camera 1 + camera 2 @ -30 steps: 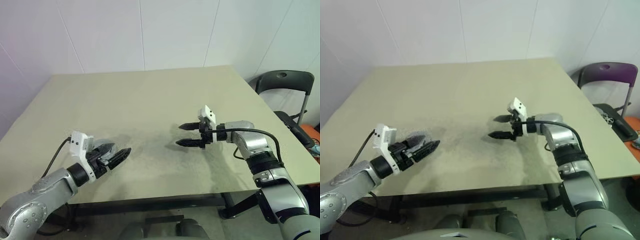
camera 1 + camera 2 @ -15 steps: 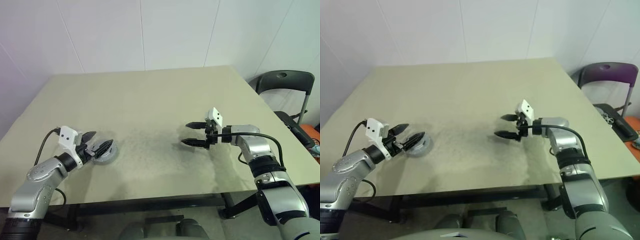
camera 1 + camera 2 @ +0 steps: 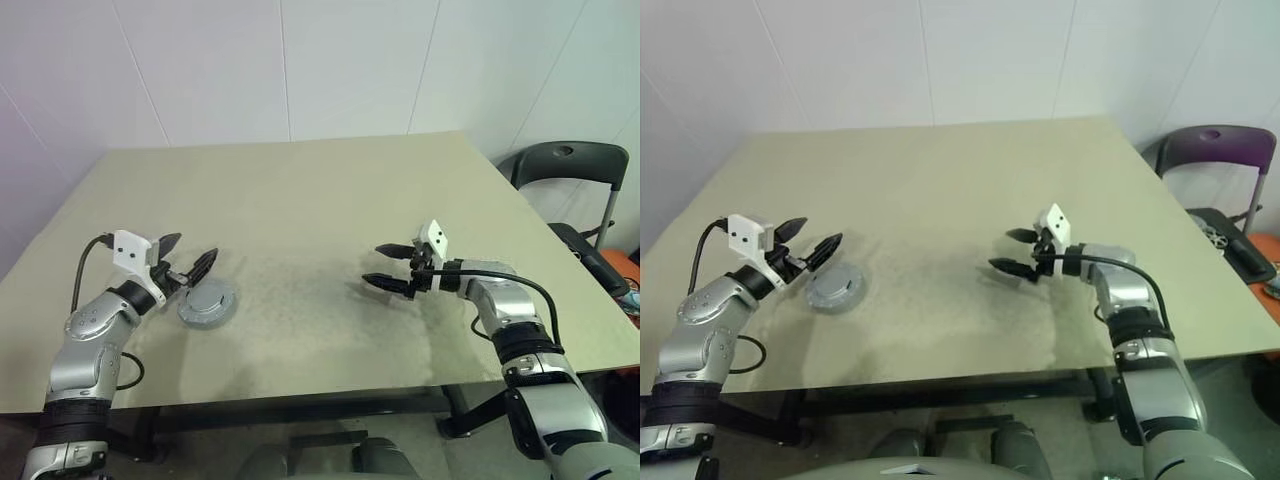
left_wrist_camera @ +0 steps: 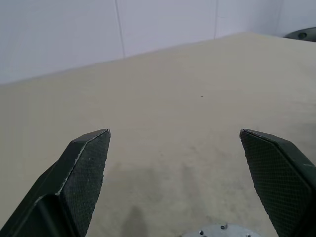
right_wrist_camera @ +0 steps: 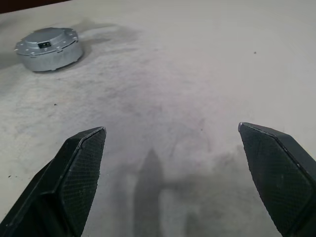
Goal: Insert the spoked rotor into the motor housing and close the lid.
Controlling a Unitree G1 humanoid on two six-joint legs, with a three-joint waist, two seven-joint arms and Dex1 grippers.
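A round grey motor housing stands on the beige table at the left, with the notched grey lid lying flat on top of it. The spoked rotor is hidden. My left gripper hovers open just behind and to the left of the housing, touching nothing; the lid's edge peeks in between its fingers. My right gripper hangs open over the bare table at the right, its fingers pointing toward the housing from far off.
A dark chair stands past the table's right edge, with dark items on a seat beside it. A white wall runs behind the table. The front edge lies close under both arms.
My left gripper has swung left and away from the front edge, uncovering the closed grey housing it had hidden. My right gripper has drifted slightly down and to the right.
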